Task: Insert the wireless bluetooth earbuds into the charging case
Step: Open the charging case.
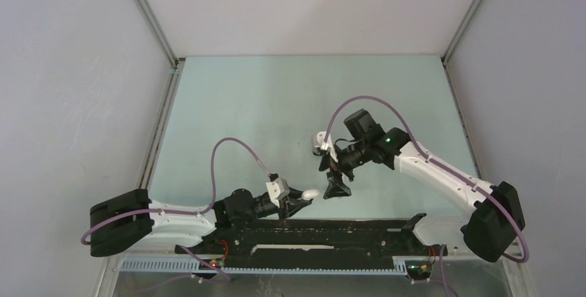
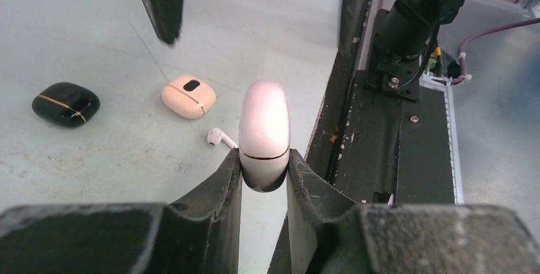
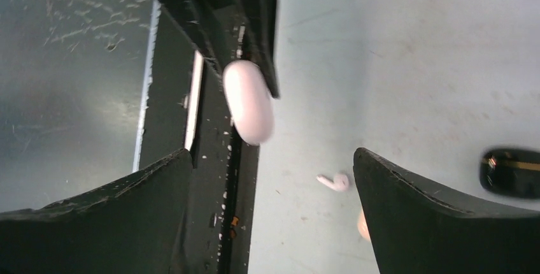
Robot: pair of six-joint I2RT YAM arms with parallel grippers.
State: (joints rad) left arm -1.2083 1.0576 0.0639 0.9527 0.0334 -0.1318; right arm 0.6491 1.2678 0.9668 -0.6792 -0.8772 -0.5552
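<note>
Your desk [image 1: 276, 97] lies open toward the far walls, and the black rail [image 1: 345, 231] bounds its near edge. Your right pincer [image 3: 272, 154] gapes wide, holding nothing. Your left pincer [image 2: 264, 159] clamps the closed white charging case [image 2: 263, 130] beside that rail. One earbud [image 2: 216, 137] lies on the desk near the pink case [image 2: 188, 95], with the black case [image 2: 65, 103] farther off.

A robotics lab cell: blank white panels [image 1: 304, 7] wall in a pale tabletop [image 1: 276, 103].
</note>
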